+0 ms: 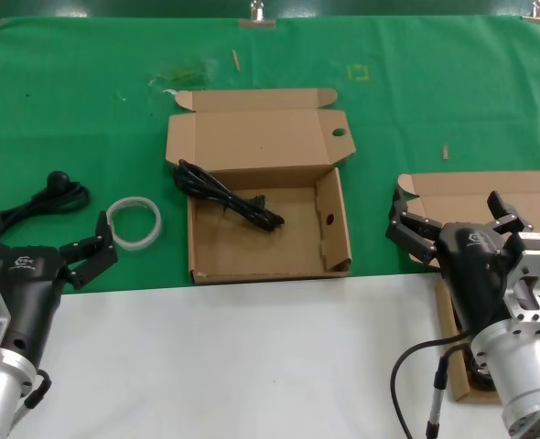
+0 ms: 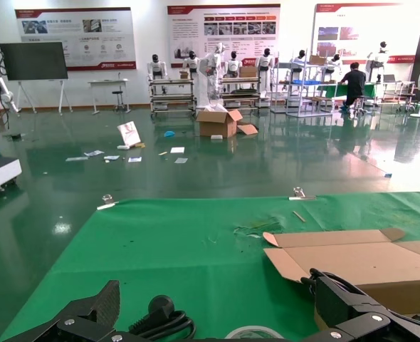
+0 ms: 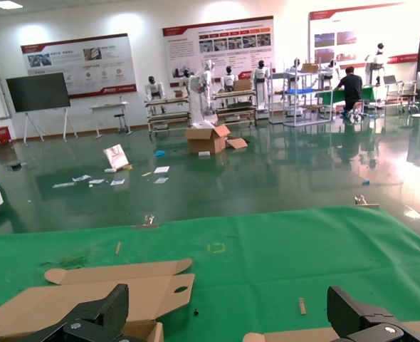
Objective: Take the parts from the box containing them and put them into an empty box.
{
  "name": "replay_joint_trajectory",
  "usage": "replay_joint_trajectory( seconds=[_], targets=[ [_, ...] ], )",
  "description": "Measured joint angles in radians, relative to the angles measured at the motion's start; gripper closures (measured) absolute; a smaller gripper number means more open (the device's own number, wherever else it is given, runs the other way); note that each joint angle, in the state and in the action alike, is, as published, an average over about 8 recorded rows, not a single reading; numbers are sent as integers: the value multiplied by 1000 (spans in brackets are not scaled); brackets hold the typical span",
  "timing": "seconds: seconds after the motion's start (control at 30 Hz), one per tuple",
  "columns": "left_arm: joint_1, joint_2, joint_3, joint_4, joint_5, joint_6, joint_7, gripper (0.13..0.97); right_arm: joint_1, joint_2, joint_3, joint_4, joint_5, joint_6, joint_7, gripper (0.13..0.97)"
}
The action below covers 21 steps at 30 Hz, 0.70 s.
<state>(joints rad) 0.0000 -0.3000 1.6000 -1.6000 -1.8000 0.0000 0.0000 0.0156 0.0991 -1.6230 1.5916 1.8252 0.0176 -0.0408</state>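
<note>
A black cable [image 1: 229,199] lies in the centre box [image 1: 334,247] with the holed lid tab. The source box [image 1: 476,194] sits at three o'clock beneath the right claw [image 1: 453,224], fingers wide. The left claw [image 1: 91,253], also wide, hovers at eight o'clock over the table [image 1: 252,357].

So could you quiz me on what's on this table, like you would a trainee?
1. True or false: the centre cardboard box with the round hole in its lid tab holds a black cable.
2. What lies between the left gripper and that box?
A. a white ring of tubing
B. a red cup
C. a metal spanner
3. Fill in: the right gripper hovers above the ____ box at the right edge.

Key: 1 true; 2 A; 3 cardboard.
</note>
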Motion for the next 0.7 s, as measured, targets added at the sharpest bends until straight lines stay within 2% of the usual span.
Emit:
replay_joint_trajectory(
  seconds=[0.7],
  targets=[
    [0, 0, 0, 0, 0, 0, 0, 132, 0, 0, 0, 0, 0, 0, 0, 129]
  ],
)
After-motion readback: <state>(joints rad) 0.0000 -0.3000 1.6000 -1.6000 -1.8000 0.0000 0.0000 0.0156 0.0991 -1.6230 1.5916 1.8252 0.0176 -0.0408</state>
